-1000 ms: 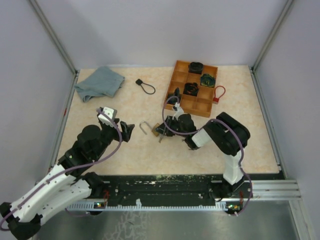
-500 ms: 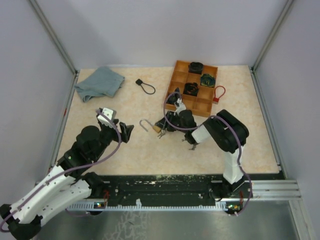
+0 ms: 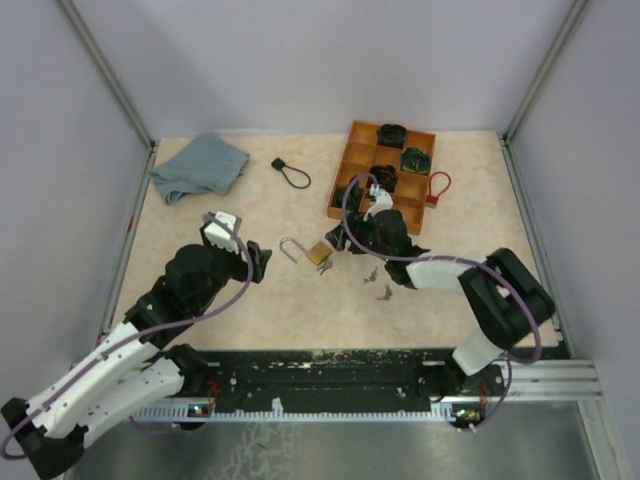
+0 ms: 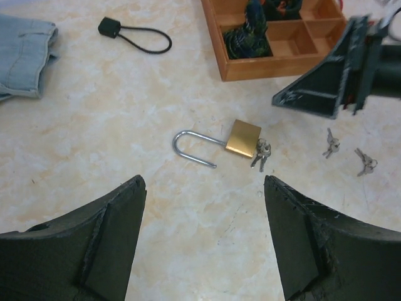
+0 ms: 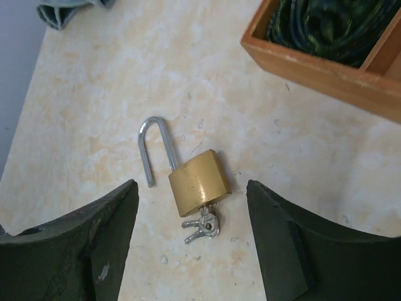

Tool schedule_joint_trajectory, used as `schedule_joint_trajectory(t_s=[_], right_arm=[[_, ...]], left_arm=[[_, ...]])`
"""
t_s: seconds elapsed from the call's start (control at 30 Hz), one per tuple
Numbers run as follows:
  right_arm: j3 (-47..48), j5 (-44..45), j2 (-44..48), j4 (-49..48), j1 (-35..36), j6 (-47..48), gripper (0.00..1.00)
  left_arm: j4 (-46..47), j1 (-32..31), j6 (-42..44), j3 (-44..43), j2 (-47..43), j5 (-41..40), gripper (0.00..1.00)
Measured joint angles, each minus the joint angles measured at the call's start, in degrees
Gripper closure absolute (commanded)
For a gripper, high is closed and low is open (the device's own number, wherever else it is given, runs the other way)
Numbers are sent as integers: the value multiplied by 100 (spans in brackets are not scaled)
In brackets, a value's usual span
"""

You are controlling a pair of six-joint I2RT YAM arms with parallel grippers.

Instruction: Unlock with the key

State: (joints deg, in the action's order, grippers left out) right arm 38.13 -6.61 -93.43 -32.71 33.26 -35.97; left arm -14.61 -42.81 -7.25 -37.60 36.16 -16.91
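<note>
A brass padlock lies flat on the table with its shackle swung out of the body. A key sticks in its underside, with more keys on the same ring. My right gripper is open, hanging just above and right of the padlock, touching nothing. In the top view the right gripper sits right of the lock. My left gripper is open and empty, set back left of the padlock; the top view shows the left gripper there too.
Two loose key sets lie right of the padlock. A wooden compartment tray with cables stands at the back right, a red loop beside it. A blue cloth and a black cable loop lie at the back left.
My right gripper has opened, let go at the padlock and drawn back to the right, its elbow swinging right. The padlock stays on the table with the key in it. The left arm barely moved.
</note>
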Motion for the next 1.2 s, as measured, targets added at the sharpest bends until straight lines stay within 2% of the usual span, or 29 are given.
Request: schedule_joint_trajectory(t_s=[0.13,0.23,0.33,0.47,0.63,0.9,1.07,1.2], right_arm=[[-122,302,988,542,-7,415,19],[-461,612,1853,874,-9,704,11],[-872,925,2656,1038,-31,887,9],[-1211,1261,3351,1198,-70,1032,9],[-1856,1672,4109,1080,-76,1137,10],[-2612,2098,5036,767,-79,1355,11],[-2765,2330,5274,581,-79,1537,11],[-2824,2354,5287,439,-79,1600,11]], left_arm=[[-20,20,-96,-76,509,-35,17],[-33,22,-243,-188,879,-168,10],[103,37,-402,-284,1266,-356,5],[398,181,-468,-566,2011,-422,4],[898,704,-557,-1172,3244,-223,5],[1222,1635,-866,-2638,5643,262,19],[1307,1956,-990,-3499,6896,494,32],[1250,2103,-946,-4518,7936,564,41]])
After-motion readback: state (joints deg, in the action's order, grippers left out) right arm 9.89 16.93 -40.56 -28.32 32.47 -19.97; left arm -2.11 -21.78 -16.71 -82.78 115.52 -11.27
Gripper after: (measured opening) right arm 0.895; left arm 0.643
